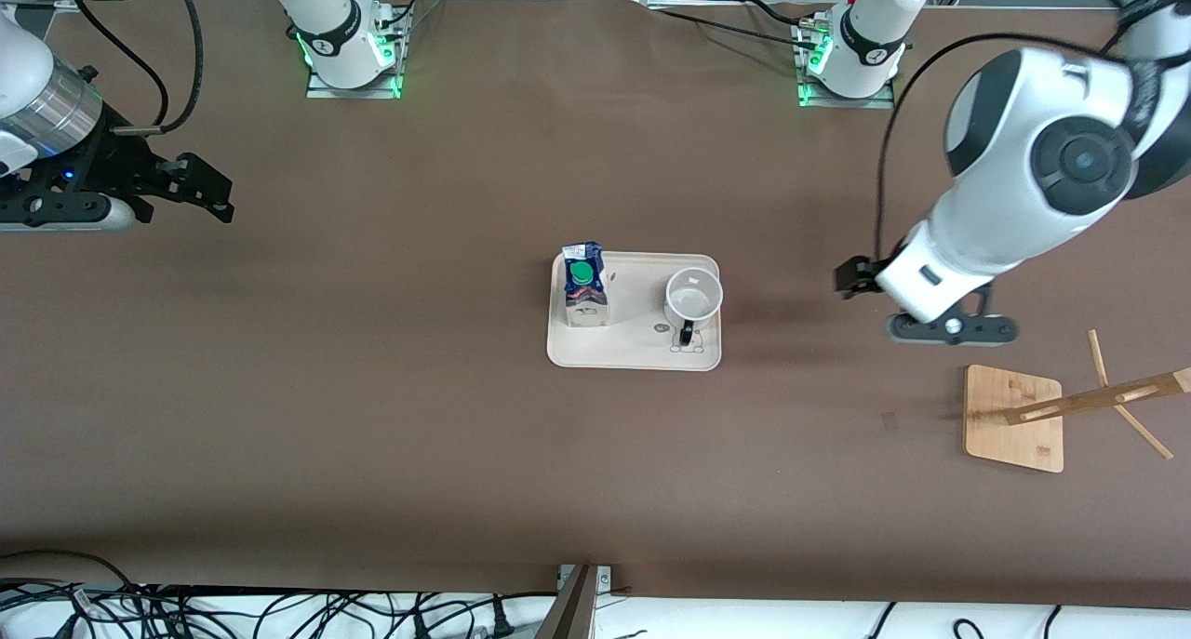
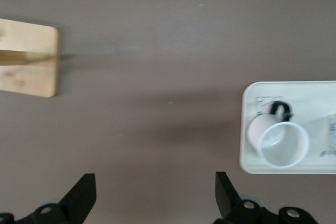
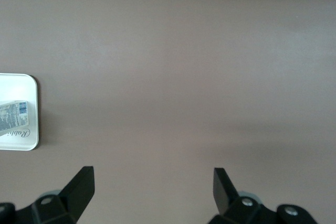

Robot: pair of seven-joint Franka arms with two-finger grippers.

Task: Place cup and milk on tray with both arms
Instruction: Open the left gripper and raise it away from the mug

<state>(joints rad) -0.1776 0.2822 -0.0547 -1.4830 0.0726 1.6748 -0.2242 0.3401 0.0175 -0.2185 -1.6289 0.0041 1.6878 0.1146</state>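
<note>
The cream-white tray (image 1: 642,346) lies mid-table. The milk carton (image 1: 585,286) with its green cap stands upright on the tray's part toward the right arm's end. The white cup (image 1: 693,297) stands upright on the part toward the left arm's end, its black handle toward the front camera. My left gripper (image 1: 854,276) is open and empty above bare table beside the tray; its wrist view (image 2: 155,195) shows the cup (image 2: 283,144) on the tray (image 2: 251,129). My right gripper (image 1: 207,191) is open and empty, far off toward the right arm's end; its wrist view (image 3: 152,187) shows the tray's corner (image 3: 32,141) and the carton (image 3: 13,115).
A wooden rack with a square base (image 1: 1012,418) and angled pegs stands toward the left arm's end, nearer the front camera than the left gripper; it also shows in the left wrist view (image 2: 31,59). Cables lie along the table's front edge (image 1: 279,611).
</note>
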